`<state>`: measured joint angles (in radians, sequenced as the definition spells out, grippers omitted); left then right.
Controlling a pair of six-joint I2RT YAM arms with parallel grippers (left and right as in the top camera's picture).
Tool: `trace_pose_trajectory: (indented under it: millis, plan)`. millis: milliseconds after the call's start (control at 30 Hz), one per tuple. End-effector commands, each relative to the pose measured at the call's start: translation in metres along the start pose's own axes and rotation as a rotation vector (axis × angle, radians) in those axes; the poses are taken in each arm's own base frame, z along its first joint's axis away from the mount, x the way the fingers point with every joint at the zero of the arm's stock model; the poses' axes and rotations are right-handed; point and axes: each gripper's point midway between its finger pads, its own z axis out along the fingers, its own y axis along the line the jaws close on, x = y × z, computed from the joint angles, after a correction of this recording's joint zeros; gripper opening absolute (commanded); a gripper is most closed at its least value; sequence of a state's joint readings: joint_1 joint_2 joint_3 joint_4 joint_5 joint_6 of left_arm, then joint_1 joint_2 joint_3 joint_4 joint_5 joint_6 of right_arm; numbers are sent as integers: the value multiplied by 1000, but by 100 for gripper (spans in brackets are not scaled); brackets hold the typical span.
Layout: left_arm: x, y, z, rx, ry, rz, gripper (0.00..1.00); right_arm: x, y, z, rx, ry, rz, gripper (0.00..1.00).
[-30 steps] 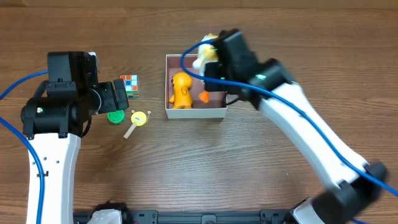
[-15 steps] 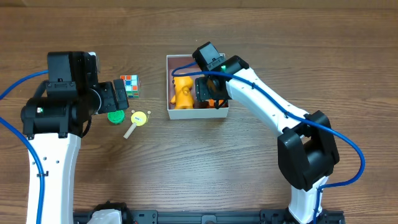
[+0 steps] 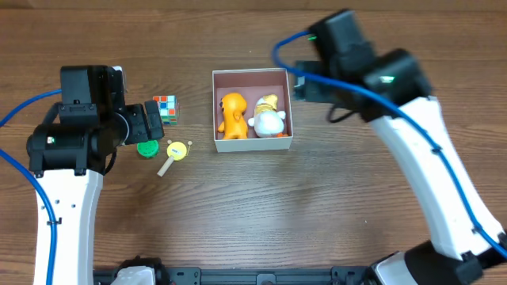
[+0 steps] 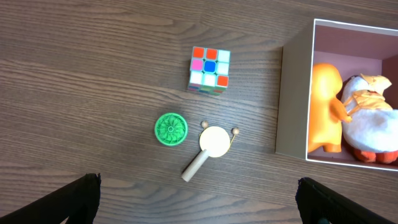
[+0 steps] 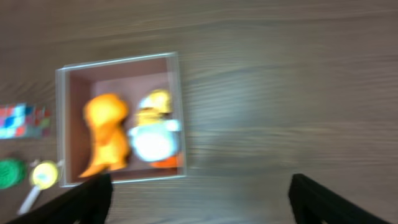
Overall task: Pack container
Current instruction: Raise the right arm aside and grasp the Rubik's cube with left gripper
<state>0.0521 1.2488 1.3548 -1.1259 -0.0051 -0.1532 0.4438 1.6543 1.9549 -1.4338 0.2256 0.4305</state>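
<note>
Three toys are lying loose beneath the left gripper (image 4: 199, 196), whose jaws are hanging spread and empty: rattle (image 4: 214, 140) nearest, then green disc (image 4: 170, 129), then cube (image 4: 209, 71). Closing across the rattle's thin handle is probably looking safest. Farther off, the box (image 3: 250, 144) is sitting with a dinosaur (image 3: 231, 113) and duck (image 3: 268, 119) inside, the right gripper (image 5: 202, 199) hovering near it, jaws likewise spread.

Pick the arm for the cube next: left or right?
Left, probably. The left gripper hangs open close to the cube; the right gripper is across the container from it.
</note>
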Motion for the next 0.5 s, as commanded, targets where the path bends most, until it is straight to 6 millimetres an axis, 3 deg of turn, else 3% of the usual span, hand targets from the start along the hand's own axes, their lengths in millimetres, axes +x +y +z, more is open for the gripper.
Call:
trace_pose_trajectory:
  millis: [0,167,333,400,467]
  plan:
    - [-18,-3,-4,4,-66,23,100,-3,-54,-18,57,10,155,99]
    - [-25,-16,-5,75,-91,18,100,19,-114,-26,103,138,330,100]
    - [-27,-19,-3,94,-93,20,100,20,-143,-26,106,159,447,100]
    - [-27,-14,9,59,-63,22,98,20,-150,-26,111,157,473,100]
    - [-21,-12,38,40,23,21,100,20,-152,-26,114,156,479,100]
